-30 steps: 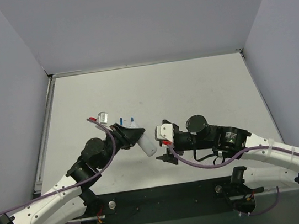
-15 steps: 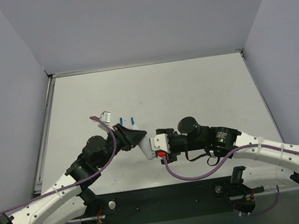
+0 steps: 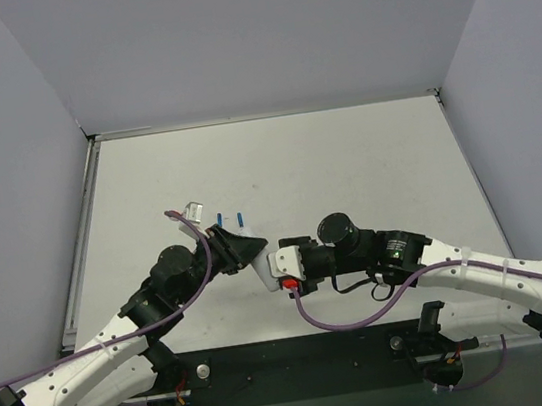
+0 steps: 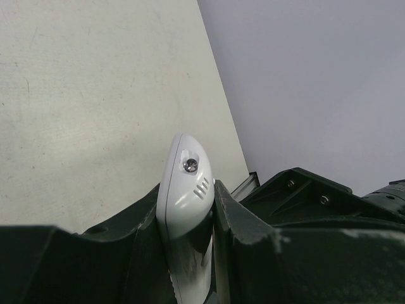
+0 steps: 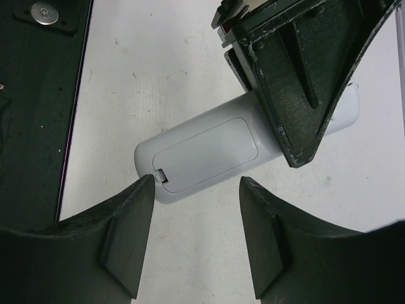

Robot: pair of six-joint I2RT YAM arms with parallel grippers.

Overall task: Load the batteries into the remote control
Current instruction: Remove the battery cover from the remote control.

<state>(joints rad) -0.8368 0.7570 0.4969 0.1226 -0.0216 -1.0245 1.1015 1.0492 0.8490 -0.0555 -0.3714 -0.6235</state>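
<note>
My left gripper (image 3: 246, 251) is shut on the white remote control (image 3: 261, 267) and holds it on edge well above the table. In the left wrist view the remote (image 4: 184, 190) is clamped between both fingers, its rounded end sticking out. In the right wrist view the remote's plain back (image 5: 202, 155) with the battery cover faces the camera. My right gripper (image 5: 197, 190) is open around the remote's free end, one fingertip (image 5: 144, 190) at the cover's latch. Two small blue batteries (image 3: 221, 218) (image 3: 240, 214) lie on the table just beyond the left gripper.
The black base plate (image 3: 303, 360) runs along the table's near edge, and its edge shows in the right wrist view (image 5: 38, 76). Grey walls enclose the white table (image 3: 345, 152) on three sides. Purple cables hang from both arms.
My right arm has moved left, bringing its open gripper up to the remote's free end. My left gripper has shifted only slightly and still holds the remote.
</note>
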